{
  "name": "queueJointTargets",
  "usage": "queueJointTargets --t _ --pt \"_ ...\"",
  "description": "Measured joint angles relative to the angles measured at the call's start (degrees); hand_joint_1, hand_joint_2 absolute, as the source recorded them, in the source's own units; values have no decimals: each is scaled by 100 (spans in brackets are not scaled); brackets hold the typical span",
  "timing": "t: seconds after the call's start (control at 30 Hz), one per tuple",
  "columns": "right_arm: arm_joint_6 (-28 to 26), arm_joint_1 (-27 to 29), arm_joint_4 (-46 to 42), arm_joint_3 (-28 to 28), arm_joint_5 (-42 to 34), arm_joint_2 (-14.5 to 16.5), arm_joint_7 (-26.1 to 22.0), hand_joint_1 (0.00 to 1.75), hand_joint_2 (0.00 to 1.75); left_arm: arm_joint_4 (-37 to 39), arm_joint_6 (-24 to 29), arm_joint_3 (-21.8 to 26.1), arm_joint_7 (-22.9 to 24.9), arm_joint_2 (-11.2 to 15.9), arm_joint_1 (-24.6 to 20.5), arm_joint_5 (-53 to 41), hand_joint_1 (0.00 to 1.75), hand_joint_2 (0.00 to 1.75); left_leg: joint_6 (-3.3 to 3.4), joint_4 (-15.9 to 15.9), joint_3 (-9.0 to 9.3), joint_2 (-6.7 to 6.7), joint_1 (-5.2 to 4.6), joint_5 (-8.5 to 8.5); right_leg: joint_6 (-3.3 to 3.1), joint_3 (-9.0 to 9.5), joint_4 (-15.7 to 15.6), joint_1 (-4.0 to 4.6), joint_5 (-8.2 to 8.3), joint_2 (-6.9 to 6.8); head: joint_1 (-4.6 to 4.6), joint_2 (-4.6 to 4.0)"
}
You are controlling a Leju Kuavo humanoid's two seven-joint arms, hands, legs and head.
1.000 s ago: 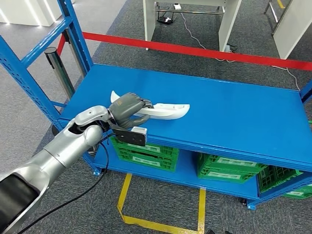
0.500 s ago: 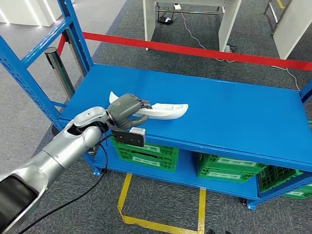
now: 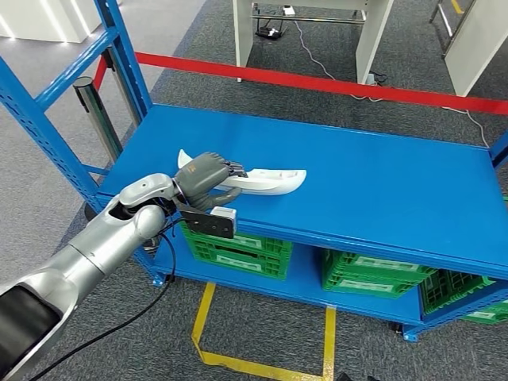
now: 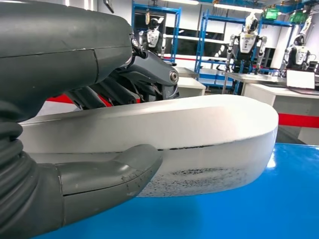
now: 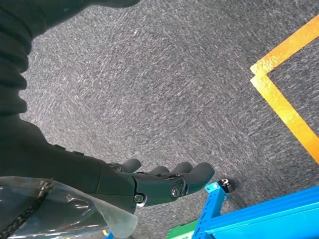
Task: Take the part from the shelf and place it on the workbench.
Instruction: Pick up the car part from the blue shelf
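A long white curved part (image 3: 270, 179) lies on the blue shelf board (image 3: 371, 182), toward its left front. My left hand (image 3: 206, 176) grips the part near its left end, fingers over the top and thumb along the front side. Up close, the part (image 4: 195, 134) sits between the thumb (image 4: 112, 172) and the darker fingers (image 4: 150, 69), just above the blue surface. My right hand (image 5: 161, 181) hangs over grey carpet with its fingers stretched out and nothing in it.
Blue shelf uprights (image 3: 42, 119) rise at the left. Green crates (image 3: 240, 250) sit on the lower shelf. A red barrier tape (image 3: 336, 83) runs behind the shelf, with white table legs (image 3: 243, 32) beyond. Yellow floor tape (image 3: 263, 365) marks the carpet in front.
The left hand and the part have shifted slightly left and toward me on the shelf since a second ago; nearly still over the last half second.
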Motion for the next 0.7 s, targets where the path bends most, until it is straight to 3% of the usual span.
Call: queueJointTargets --t 0.07,0.13,0.17,0.23,0.27,0.3,0.33,0.4,0.47,0.6,0.63,0.7 --pt "-1 -8 -1 -1 3 5 1 0 175 -3 -1 4 0 -1 -4 0 175 175 48 -32 12 4 3 24 42 2 -11 -11 4 3 0 0" --pt "-2 -20 -2 -3 4 8 2 0 175 -13 -3 8 1 -6 -19 1 175 175 106 -121 44 17 30 77 70 -79 121 -10 -110 -2 5 0" --pt "-2 -26 -3 -4 5 8 3 0 175 -19 -6 8 2 -11 -28 2 175 175 129 -161 56 24 46 100 78 -199 357 -9 -252 -5 9 0" --pt "0 -31 -3 -13 7 8 5 0 175 -22 -18 3 2 -19 -30 4 175 175 145 -171 47 28 47 113 101 -580 1132 -14 -592 -9 11 0" --pt "1 -28 -3 -20 8 8 5 0 175 -22 -27 1 2 -21 -18 7 175 175 144 -166 41 28 49 113 118 -759 1477 -21 -684 -10 9 0" --pt "2 -25 -3 -27 9 8 5 0 175 -22 -35 -2 2 -23 -3 10 175 175 141 -159 37 28 54 113 135 -860 1647 -29 -668 -11 8 0" --pt "2 -23 -3 -34 10 8 6 0 175 -22 -42 -4 2 -25 8 13 175 175 132 -146 35 28 62 110 150 -854 1588 -42 -536 -15 9 0" --pt "2 -30 -3 -40 11 7 10 0 175 -22 -48 -4 2 -29 13 19 175 175 82 -94 27 26 91 86 193 -561 915 -80 -114 -34 10 0" --pt "3 -46 -3 -41 13 13 14 0 175 -22 -51 -2 3 -32 5 28 175 175 -6 -18 -20 15 91 70 189 -257 332 -82 94 -27 20 0" --pt "4 -52 -3 -42 16 20 15 0 175 -22 -60 -1 2 -26 1 41 175 175 -142 59 -115 0 89 88 18 -275 243 -65 101 11 19 0" --pt "4 -53 -3 -42 16 21 15 0 175 -22 -60 -1 2 -23 0 43 175 175 -167 151 -157 5 95 -12 -31 -304 243 -67 130 9 13 0" --pt "3 -57 -4 -43 17 22 15 0 175 -22 -62 0 2 -21 0 45 175 175 -207 682 -342 12 101 -426 -128 -372 236 -62 191 -3 -2 0"
